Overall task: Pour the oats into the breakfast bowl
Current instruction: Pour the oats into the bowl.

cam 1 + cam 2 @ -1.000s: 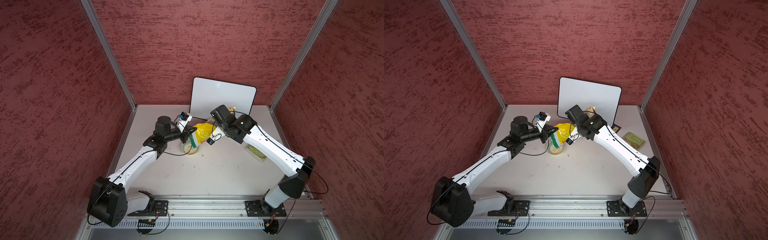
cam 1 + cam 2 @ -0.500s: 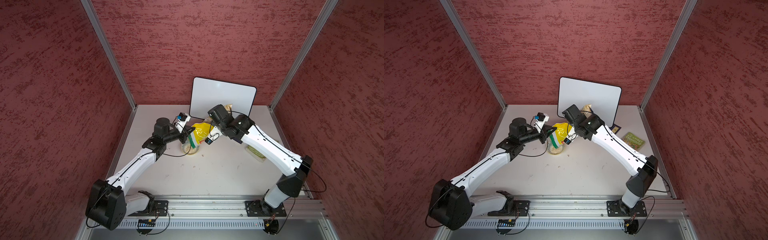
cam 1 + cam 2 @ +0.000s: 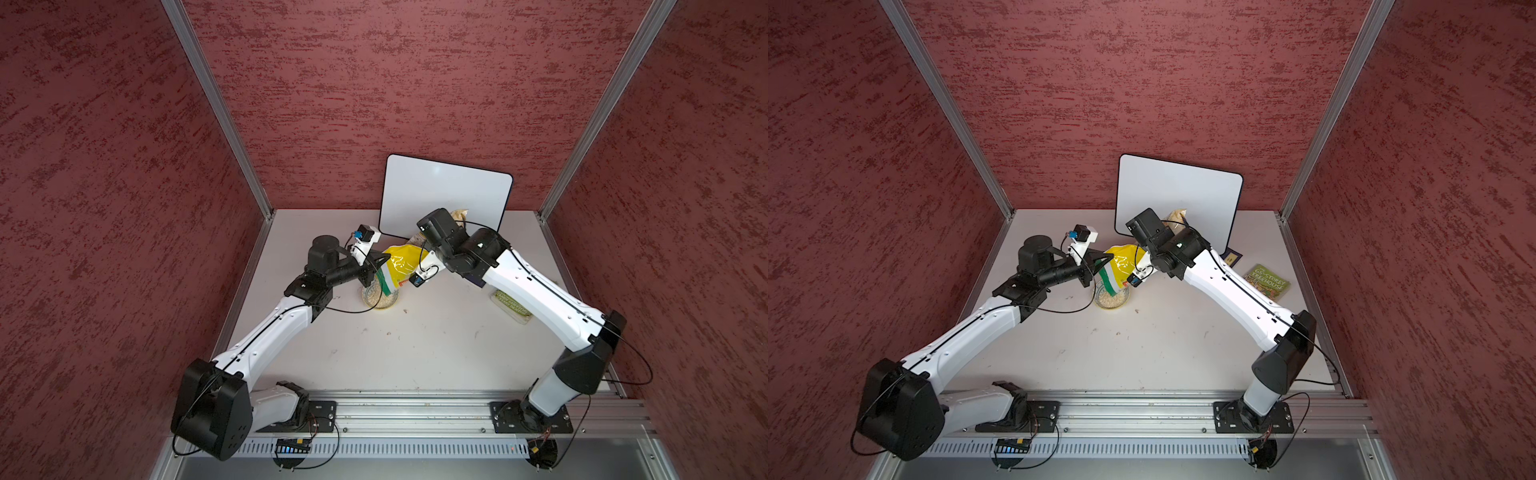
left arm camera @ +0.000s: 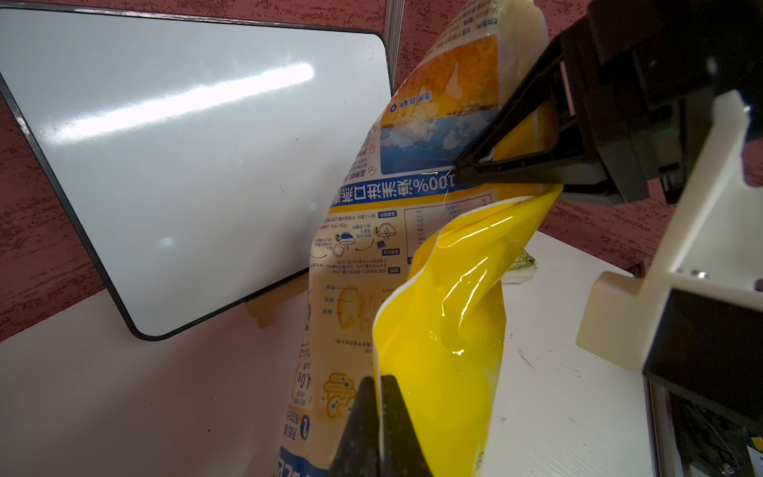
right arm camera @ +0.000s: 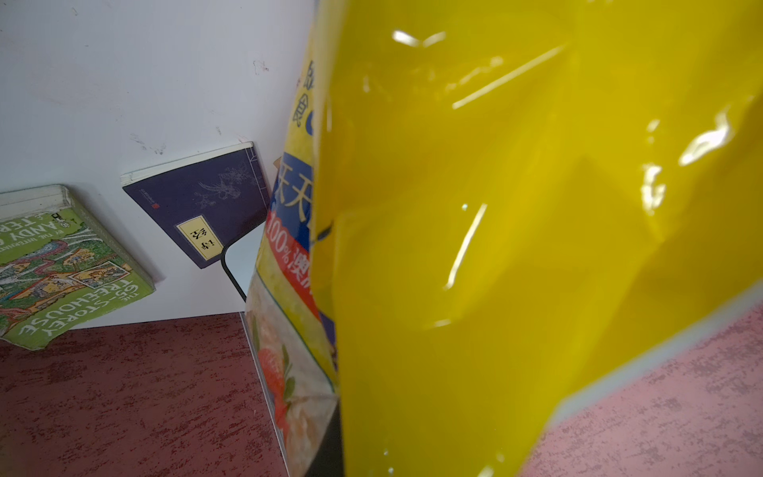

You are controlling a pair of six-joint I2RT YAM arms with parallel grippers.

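The yellow pouch (image 3: 402,261) (image 3: 1122,262) hangs tipped between both arms, its green-white top edge (image 3: 1108,276) pointing down over the breakfast bowl (image 3: 380,308) (image 3: 1112,308). Pale oats (image 3: 1116,299) lie in the bowl. My left gripper (image 4: 382,396) (image 3: 377,264) is shut on a side seam of the pouch near its mouth. My right gripper (image 4: 466,170) (image 3: 415,251) is shut on the pouch's upper part. In the right wrist view the pouch (image 5: 495,227) fills the right part of the picture, and only one dark finger (image 5: 332,450) shows beside it.
A whiteboard (image 3: 444,199) leans on the back wall, with the pouch's raised beige end (image 3: 1175,216) in front of it. A green book (image 3: 1266,282) and a dark blue book (image 5: 202,206) lie at the right. A few spilled flakes (image 3: 1137,310) lie beside the bowl.
Both arms and the pouch have hardly moved. Both grips are unchanged, and the bowl has not moved.
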